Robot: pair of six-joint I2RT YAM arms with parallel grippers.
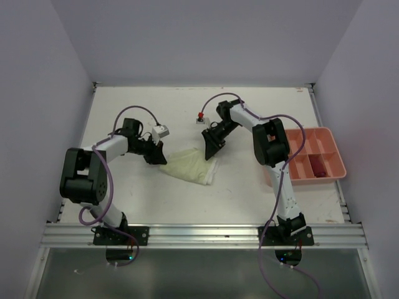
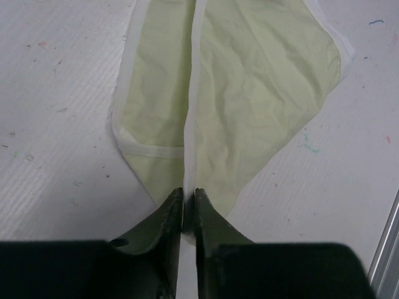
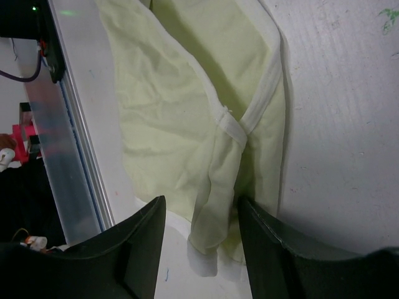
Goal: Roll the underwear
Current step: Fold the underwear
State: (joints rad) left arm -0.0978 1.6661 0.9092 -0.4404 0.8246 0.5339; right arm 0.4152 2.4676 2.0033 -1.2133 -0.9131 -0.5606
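The pale yellow-green underwear [image 1: 190, 165] lies flat on the white table between the two arms. My left gripper [image 1: 156, 152] sits at its left corner; in the left wrist view it [image 2: 188, 193] is shut on the white trimmed edge of the underwear [image 2: 262, 81]. My right gripper [image 1: 212, 147] is at the upper right corner. In the right wrist view it [image 3: 201, 215] is open, its jaws on either side of a bunched corner of the underwear [image 3: 168, 112]. A dark red garment [image 1: 317, 166] lies in the tray. The other garments are out of view.
A salmon-pink compartment tray [image 1: 305, 181] stands at the right, close to the right arm. An aluminium rail [image 1: 199, 233] runs along the near table edge. White walls close in the left, back and right sides.
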